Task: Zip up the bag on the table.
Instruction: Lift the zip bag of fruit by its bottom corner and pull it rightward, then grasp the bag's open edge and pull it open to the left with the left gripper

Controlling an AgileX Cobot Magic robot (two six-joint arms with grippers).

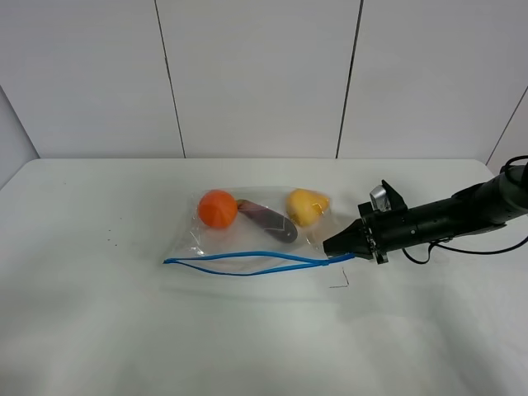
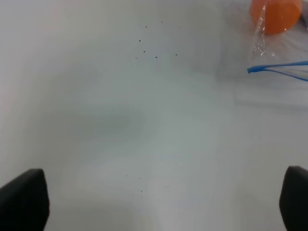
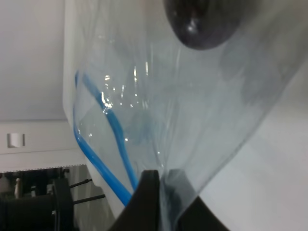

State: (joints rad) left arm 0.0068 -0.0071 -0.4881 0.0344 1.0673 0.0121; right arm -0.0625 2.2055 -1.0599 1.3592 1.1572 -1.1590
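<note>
Progress check from the remote desk: basically nothing's zipped yet. The bag (image 1: 256, 227) lies flat around the middle of the table (image 1: 99, 313), with its blue zipper strip (image 1: 247, 266) along the near edge. The two tracks bow apart over most of their length, so the mouth gapes from the left end almost to the right end.

My right gripper (image 1: 334, 246) sits at the right end of that strip with its fingers pinched together on the plastic. The wrist view shows the film and the blue track running straight into the closed tips. I can't tell if I've got a slider or just the bag's edge.

My left gripper (image 2: 159, 202) hangs over bare table off to the left of the bag, fingers spread wide with nothing between them, well away from the zipper's left tip.

So I reckon the whole run along the zip is left to do.

As for writing: no brand, label or text I can read anywhere
</note>
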